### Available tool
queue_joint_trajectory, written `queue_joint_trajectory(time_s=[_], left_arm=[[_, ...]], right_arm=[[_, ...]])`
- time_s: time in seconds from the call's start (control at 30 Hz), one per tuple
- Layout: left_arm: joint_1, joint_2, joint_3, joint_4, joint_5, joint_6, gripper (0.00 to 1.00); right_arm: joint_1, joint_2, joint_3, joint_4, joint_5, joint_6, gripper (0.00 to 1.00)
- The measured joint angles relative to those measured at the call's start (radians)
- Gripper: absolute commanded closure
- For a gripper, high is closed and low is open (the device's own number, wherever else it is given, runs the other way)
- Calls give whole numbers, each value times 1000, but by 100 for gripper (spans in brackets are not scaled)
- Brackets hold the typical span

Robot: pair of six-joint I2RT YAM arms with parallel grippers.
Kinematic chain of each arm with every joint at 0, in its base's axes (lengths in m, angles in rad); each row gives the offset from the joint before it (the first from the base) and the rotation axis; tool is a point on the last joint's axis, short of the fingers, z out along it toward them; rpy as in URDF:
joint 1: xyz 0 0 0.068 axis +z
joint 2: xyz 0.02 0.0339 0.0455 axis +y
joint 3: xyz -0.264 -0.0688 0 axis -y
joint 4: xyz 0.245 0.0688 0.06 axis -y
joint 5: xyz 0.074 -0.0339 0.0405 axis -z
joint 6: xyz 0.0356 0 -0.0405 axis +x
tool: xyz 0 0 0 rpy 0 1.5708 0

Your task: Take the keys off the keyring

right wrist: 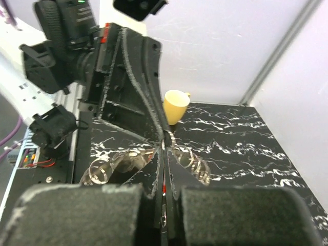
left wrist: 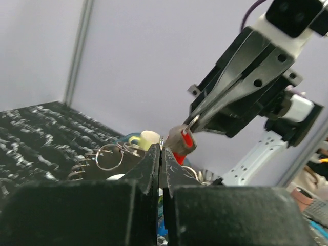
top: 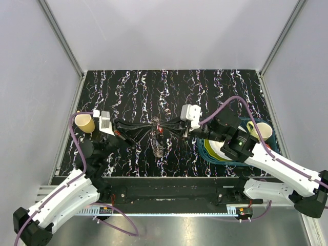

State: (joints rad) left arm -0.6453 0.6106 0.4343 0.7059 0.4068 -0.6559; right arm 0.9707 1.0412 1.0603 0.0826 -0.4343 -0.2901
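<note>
Both grippers meet above the middle of the black marbled table. My left gripper (top: 151, 124) (left wrist: 162, 147) is shut on a thin edge of the keyring (top: 158, 144), a silvery cluster of small rings (left wrist: 108, 156) that hangs below the fingertips. My right gripper (top: 165, 126) (right wrist: 164, 149) is shut too. In the left wrist view its fingertips (left wrist: 195, 121) pinch the red-headed key (left wrist: 181, 143) just beside my left jaws. In the right wrist view, loose rings (right wrist: 198, 164) spread to both sides of the closed jaws and a sliver of red shows between them.
A yellow cup (top: 85, 123) (right wrist: 175, 105) stands at the table's left edge. At the right, a blue tray (top: 273, 149) holds a pale cup (top: 263, 130) and greenish dishes (top: 214, 152). Grey walls enclose the table on three sides.
</note>
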Motion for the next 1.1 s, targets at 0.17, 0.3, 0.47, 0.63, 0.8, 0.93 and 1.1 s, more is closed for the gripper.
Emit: queue_joint_trajectory(time_s=[0.17,0.3,0.47,0.63,0.8,0.93,1.1], left_arm=[[-1,-78,43,-258,-54,148,100],[0,-133,44,-398,-97,232,100],[0,-164,44,-505,-116,300,100],[0,-183,45,-578,-120,346,100],[0,-218,48,-637,-137,377,100],[0,-227,50,-671,-158,397,100],[0,-228,58,-709,-177,411,100]], right_arm=[[2,-19,0,-23,128,26,100],[-3,-11,2,-45,255,45,100],[-120,70,35,-72,292,124,100],[-241,224,60,-76,288,227,100],[-286,376,64,-71,283,337,100],[-333,463,64,-28,283,406,100],[-380,589,76,32,284,484,100]])
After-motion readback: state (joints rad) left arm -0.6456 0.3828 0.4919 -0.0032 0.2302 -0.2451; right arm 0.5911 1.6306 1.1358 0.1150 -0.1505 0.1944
